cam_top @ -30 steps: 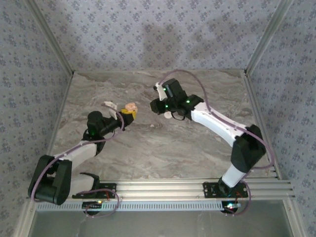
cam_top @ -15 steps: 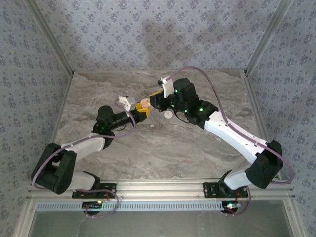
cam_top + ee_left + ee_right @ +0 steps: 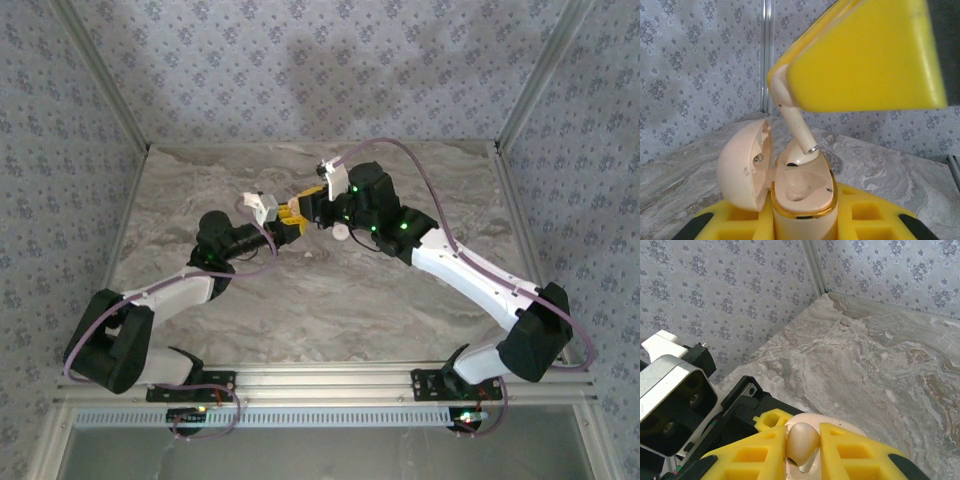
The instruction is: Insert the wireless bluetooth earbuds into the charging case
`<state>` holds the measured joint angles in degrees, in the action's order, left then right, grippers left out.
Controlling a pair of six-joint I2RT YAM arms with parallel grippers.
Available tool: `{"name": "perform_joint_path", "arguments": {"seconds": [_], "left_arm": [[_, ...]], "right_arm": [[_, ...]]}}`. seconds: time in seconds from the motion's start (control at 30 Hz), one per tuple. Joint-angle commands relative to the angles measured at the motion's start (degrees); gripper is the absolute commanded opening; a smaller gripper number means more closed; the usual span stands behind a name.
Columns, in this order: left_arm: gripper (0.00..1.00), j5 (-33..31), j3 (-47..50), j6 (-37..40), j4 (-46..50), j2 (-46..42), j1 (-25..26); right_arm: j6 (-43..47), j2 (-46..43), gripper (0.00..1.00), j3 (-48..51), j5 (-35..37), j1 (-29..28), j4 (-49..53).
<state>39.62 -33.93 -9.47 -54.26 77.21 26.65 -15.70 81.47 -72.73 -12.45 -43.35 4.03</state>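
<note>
Alignment is what this step needs. The earbud hangs stem-down with its metal tip at the back edge of the charging case, so I judge the stem should be tilted to match its hollow, lowered slowly, and released only once the bud sits flush. The right pincer is pressed together on the earbud's head, with yellow pads on either side. The left pincer clamps the case body upright above the counter, with the lid swung open to the left. It should keep rigid against the push. The near hollow looks empty.
</note>
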Motion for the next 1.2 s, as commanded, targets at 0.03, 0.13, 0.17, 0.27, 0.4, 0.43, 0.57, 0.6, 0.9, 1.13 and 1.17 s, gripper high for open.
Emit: {"name": "perform_joint_path", "arguments": {"seconds": [0.03, 0.13, 0.17, 0.27, 0.4, 0.43, 0.57, 0.6, 0.9, 1.13, 1.17], "left_arm": [[0.20, 0.4, -1.9, 0.4, -3.2, -0.8, 0.3], [0.20, 0.1, -2.1, 0.0, -3.5, -1.0, 0.3], [0.20, -0.1, -2.1, -0.1, -3.7, -1.1, 0.3], [0.20, -0.8, -2.1, -0.7, -4.6, -1.0, 0.3], [0.20, -1.2, -2.3, -1.9, -6.1, -0.6, 0.3], [0.20, -1.3, -2.4, -2.1, -6.3, -0.5, 0.3], [0.20, -1.3, -2.6, -2.4, -6.5, -0.6, 0.3], [0.19, -1.4, -2.7, -2.4, -6.6, -0.6, 0.3], [0.20, -1.1, -3.0, -1.1, -5.3, -0.6, 0.3], [0.20, -1.0, -3.3, -0.9, -5.2, -0.7, 0.4], [0.20, -1.0, -3.3, -0.9, -5.2, -0.7, 0.4]], "right_arm": [[-0.7, 0.2, 0.22, 0.7, -0.1, -0.5, -1.5], [-0.6, 0.5, 0.22, 0.7, 0.1, -0.5, -1.1], [-0.4, 0.5, 0.22, 0.8, 0.1, -0.5, -1.0], [-0.3, 0.6, 0.22, 1.1, 0.4, -0.6, -0.7], [0.0, 0.9, 0.22, 1.2, 0.4, -0.6, -0.1], [0.1, 0.9, 0.21, 1.2, 0.5, -0.5, 0.1], [0.5, 1.3, 0.21, 1.4, 0.6, -0.6, 0.5], [0.5, 1.4, 0.21, 1.4, 0.6, -0.5, 0.6], [2.0, 2.0, 0.21, 0.0, -2.5, -0.6, 1.7], [1.0, 2.4, 0.21, -0.6, -6.3, -0.6, -0.9], [0.9, 2.5, 0.21, -0.6, -6.5, -0.6, -1.0]]}}
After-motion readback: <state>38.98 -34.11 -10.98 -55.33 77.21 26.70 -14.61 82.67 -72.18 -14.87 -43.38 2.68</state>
